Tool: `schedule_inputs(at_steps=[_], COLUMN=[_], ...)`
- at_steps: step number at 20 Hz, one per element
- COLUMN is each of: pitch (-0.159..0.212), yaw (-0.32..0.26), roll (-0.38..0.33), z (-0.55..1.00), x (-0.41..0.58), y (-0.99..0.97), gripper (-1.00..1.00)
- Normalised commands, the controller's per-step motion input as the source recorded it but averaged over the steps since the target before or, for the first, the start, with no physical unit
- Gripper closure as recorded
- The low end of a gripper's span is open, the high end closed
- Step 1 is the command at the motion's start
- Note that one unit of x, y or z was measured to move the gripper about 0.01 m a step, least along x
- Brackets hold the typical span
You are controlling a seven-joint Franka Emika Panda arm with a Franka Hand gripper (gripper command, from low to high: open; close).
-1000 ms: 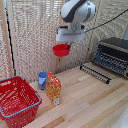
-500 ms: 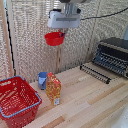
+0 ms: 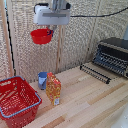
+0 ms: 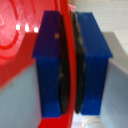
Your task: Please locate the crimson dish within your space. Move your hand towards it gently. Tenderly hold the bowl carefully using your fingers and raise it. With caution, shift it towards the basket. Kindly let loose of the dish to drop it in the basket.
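Gripper (image 3: pixel 50 31) clamped on bowl (image 3: pixel 41 36) rim, high above table (image 3: pixel 95 102). Basket (image 3: pixel 17 100) lies far below, toward the exterior view's left; carry must go down-left.

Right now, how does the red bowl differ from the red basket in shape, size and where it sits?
The crimson dish is small, round and solid-walled; the basket is large, rectangular, mesh, with a blue rim. The dish hangs high in the air, its rim pinched by the end effector; the basket rests on the wooden table, low at the exterior view's left. The dish is not over the basket yet. Both are red and open-topped.
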Motion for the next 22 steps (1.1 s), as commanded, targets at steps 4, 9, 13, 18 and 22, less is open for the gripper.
schedule_inputs(at_steps=[4, 9, 13, 18, 22], pitch=[-0.016, 0.000, 0.000, 0.000, 0.000], yaw=[0.000, 0.000, 0.000, 0.001, 0.000], roll=[-0.050, -0.145, -0.167, -0.129, -0.108], z=[-0.05, -0.31, -0.46, -0.46, -0.38], x=[-0.032, -0.134, -0.095, -0.002, 0.004], y=[0.84, 0.74, 0.62, 0.48, 0.44], gripper=[1.00, 1.00, 1.00, 1.00, 1.00])
